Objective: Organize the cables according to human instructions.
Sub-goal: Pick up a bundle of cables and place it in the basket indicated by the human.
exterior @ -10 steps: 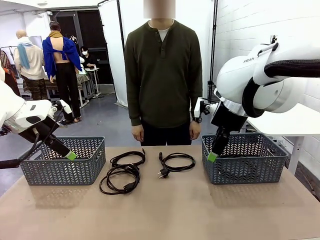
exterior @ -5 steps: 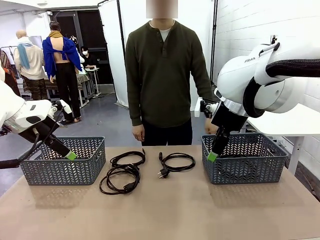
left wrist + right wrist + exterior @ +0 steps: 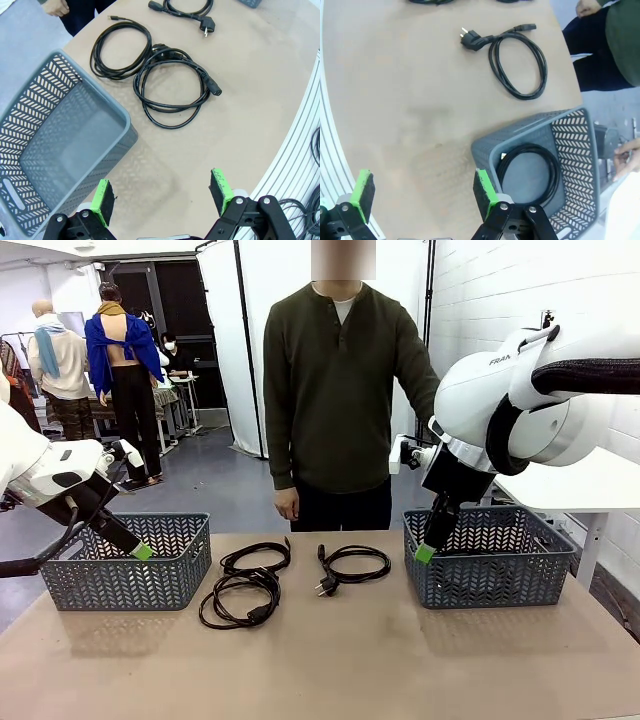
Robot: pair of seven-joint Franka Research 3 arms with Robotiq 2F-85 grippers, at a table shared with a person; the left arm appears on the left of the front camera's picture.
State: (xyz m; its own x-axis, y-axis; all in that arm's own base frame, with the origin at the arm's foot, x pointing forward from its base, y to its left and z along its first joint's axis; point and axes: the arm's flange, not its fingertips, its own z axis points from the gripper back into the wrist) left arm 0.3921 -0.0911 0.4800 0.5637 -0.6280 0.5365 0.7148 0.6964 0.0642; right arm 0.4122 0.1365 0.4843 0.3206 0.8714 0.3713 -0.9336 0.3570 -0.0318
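Front view: the person (image 3: 340, 390) in a dark olive henley stands at the far side of the counter (image 3: 350, 670), one hand (image 3: 287, 506) hanging by the thigh. Three black power cords lie on the counter between two grey lattice baskets. The far-left cord (image 3: 256, 556) and the near-left cord (image 3: 240, 602) touch and partly overlap. The middle cord (image 3: 352, 563) lies apart from them, its round plug toward the robot's side. The left end effector (image 3: 161, 192) hovers by the near right corner of the left basket (image 3: 125, 585), its green pads wide apart and gripping nothing. In the left wrist view that basket sits just beside the two overlapping cords. The right end effector (image 3: 422, 190) hangs at the near left corner of the right basket (image 3: 490, 585), likewise spread with nothing in it. The right wrist view shows a fourth cord (image 3: 530, 172) coiled on that basket's floor, with the basket's wall standing between it and the middle cord.
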